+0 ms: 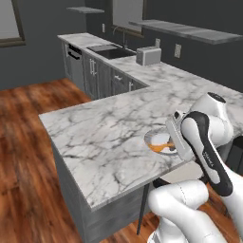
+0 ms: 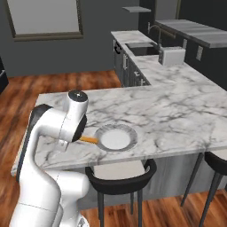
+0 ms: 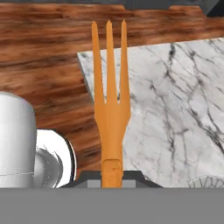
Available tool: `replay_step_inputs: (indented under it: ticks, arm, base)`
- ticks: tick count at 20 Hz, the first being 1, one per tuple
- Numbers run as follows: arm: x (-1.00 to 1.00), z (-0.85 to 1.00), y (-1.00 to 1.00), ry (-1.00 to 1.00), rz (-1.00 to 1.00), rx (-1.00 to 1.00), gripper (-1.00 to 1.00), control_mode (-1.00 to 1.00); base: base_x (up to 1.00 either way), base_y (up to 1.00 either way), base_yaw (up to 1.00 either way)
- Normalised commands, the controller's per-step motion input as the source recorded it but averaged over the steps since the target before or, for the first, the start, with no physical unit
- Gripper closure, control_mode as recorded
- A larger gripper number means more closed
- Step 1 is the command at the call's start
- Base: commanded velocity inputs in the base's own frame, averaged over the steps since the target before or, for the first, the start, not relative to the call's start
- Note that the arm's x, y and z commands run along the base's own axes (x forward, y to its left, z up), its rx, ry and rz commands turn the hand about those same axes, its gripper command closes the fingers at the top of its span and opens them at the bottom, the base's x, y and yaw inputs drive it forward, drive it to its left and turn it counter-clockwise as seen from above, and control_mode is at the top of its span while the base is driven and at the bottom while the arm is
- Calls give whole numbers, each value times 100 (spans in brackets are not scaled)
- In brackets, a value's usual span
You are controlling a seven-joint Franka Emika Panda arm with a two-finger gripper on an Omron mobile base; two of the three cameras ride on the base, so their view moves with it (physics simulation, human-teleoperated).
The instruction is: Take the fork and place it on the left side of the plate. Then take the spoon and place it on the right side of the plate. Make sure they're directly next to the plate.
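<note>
The end effector (image 3: 112,175) is closed on the fork (image 3: 110,100) — in the hand view the orange handle rises straight from between the two dark finger tips, and the three tines point to 12 o'clock, over the marble bench (image 3: 175,109) edge and the wooden floor (image 3: 48,65) beyond it. The fork is lifted, not lying on the bench.

In the right base view a short orange piece of the fork (image 2: 89,139) shows just at 9 o'clock of the plate (image 2: 103,132), partly hidden behind the arm's wrist. I cannot tell from this view if it touches the plate rim. The plate is near the front edge of the bench (image 2: 177,115), above a dark stool (image 2: 119,177).

In the left base view the plate (image 1: 153,138) is partly covered by the arm, and the orange fork (image 1: 161,146) shows across it. A toaster (image 1: 148,55) stands far at 12 o'clock, beside the sink (image 1: 107,50).
</note>
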Motion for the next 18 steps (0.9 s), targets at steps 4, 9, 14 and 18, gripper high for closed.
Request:
replay_step_inputs:
  ticks: [4,9,14,18]
  arm:
    - [93,-28,3,0,-3,0,100,-100]
    - [70,-25,1,2,-14,0,100,-100]
    - [47,-33,8,9,-29,0,100,-100]
    - [22,-46,22,19,-39,0,100,-100]
  base:
    - [0,0,0]
    - [0,0,0]
    - [0,0,0]
    - [0,0,0]
